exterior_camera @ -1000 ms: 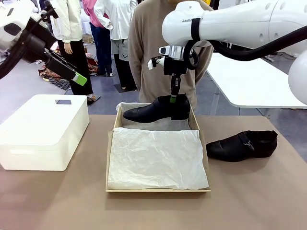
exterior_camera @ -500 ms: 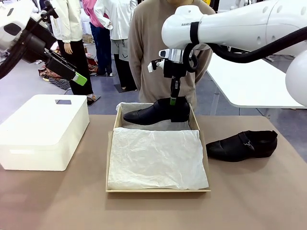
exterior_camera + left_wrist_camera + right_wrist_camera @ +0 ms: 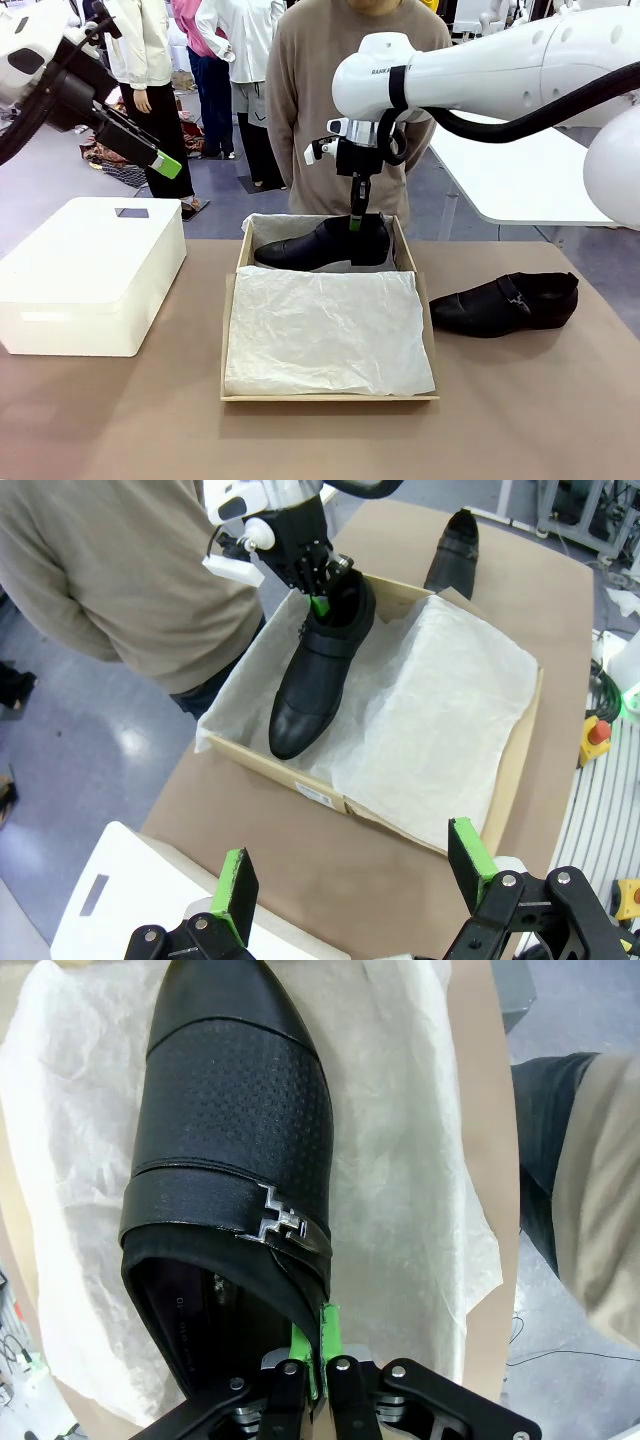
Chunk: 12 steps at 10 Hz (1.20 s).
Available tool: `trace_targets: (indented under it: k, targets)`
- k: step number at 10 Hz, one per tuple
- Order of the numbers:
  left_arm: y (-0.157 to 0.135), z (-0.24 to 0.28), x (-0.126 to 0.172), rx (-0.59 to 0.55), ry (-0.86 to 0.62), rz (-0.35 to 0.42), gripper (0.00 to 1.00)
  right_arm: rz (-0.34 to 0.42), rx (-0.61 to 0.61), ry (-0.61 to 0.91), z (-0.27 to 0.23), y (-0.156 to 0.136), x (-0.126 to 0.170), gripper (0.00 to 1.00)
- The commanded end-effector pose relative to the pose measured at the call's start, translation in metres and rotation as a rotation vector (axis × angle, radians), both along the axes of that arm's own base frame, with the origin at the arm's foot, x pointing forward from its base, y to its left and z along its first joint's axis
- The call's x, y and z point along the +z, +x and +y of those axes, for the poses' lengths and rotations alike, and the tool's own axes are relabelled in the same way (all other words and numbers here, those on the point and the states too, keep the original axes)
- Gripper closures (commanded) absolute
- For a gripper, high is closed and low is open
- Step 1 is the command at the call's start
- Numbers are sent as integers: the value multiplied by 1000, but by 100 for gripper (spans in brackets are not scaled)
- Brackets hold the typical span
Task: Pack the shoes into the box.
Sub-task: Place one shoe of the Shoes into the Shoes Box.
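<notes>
One black shoe [image 3: 305, 246] hangs low in the far end of the tan box [image 3: 228, 340], toe to the left, over white tissue paper [image 3: 325, 330]. My right gripper [image 3: 356, 222] is shut on the rim of its heel opening from above. The right wrist view looks down on this shoe [image 3: 230, 1110], with the right gripper [image 3: 322, 1345] pinching the edge beside the strap. The other shoe [image 3: 505, 303] lies on the table right of the box. My left gripper [image 3: 165, 165] is held high at the left, open and holding nothing. The left wrist view looks past the open left gripper [image 3: 352, 875] to the held shoe [image 3: 315, 675] and the box [image 3: 300, 785].
A larger white box [image 3: 90, 270] stands on the table's left side, under my left arm. A person in a beige sweater [image 3: 320, 100] stands close behind the tan box's far end. A white table [image 3: 520, 170] is at the back right.
My right gripper has come down and slightly left with the shoe, lowering it into the box's far end. The left arm has not moved.
</notes>
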<state>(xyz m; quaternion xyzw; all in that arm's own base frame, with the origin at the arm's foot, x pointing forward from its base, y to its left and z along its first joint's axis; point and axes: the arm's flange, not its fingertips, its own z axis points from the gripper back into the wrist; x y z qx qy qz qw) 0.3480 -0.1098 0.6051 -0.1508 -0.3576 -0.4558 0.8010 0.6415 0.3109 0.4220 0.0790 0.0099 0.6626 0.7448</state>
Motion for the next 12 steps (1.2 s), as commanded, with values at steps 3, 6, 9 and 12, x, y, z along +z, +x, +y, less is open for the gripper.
trace_targets:
  k: [3,6,9,12]
  targets:
    - [0,1,0,-12,-13,3,0,-59,35,-3,6,-5,-11,100]
    - [0,1,0,-12,-13,3,0,-50,46,-1,5,-8,-21,100]
    - [0,1,0,-12,-13,3,0,-26,55,-15,7,-10,-30,100]
    - [0,1,0,-12,-13,3,0,-20,76,-27,8,-8,-31,100]
